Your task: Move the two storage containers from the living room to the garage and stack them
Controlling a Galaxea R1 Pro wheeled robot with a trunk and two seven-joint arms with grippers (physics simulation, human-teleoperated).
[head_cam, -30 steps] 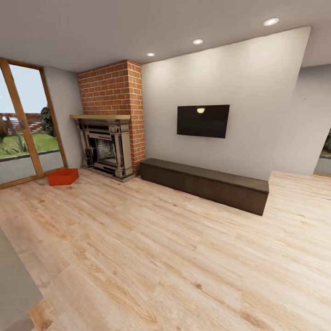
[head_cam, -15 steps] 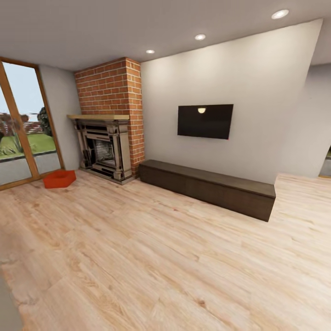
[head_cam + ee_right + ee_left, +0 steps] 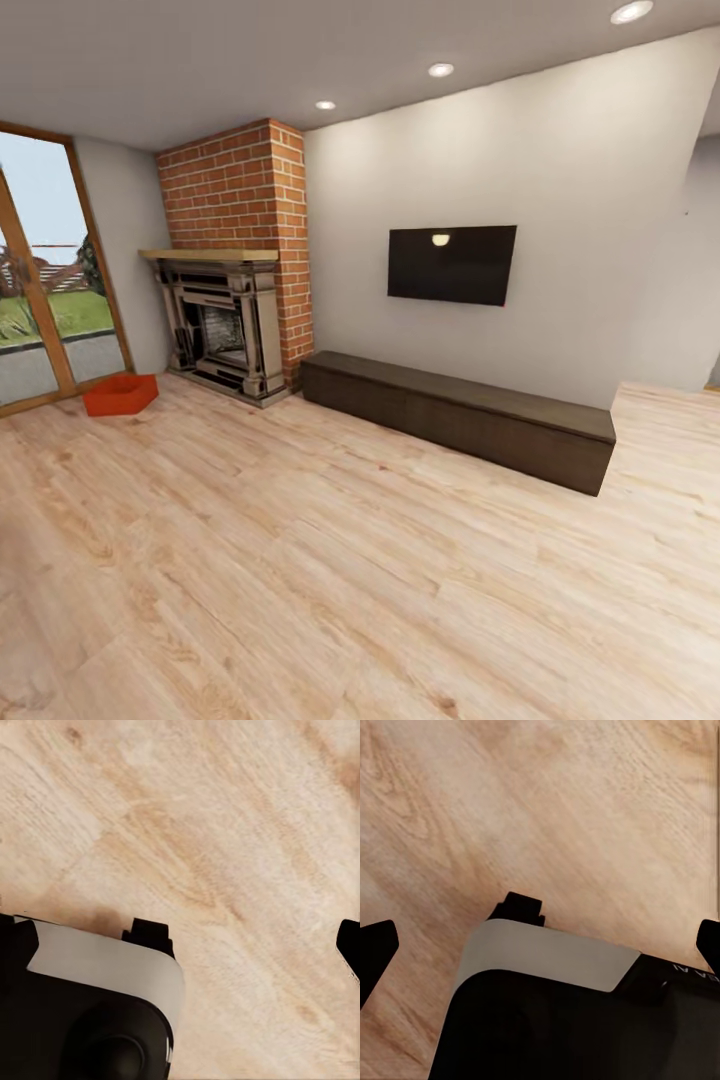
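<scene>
One red bin (image 3: 120,394) lies on the wood floor (image 3: 330,560) just beside the fireplace (image 3: 222,335), on its window side. Left claw (image 3: 537,945) and right claw (image 3: 180,937) hang over bare planks, fingers spread wide apart, gripping nothing, far from the bin.

White lettering on left arm housing (image 3: 690,975), cut off, unreadable
</scene>
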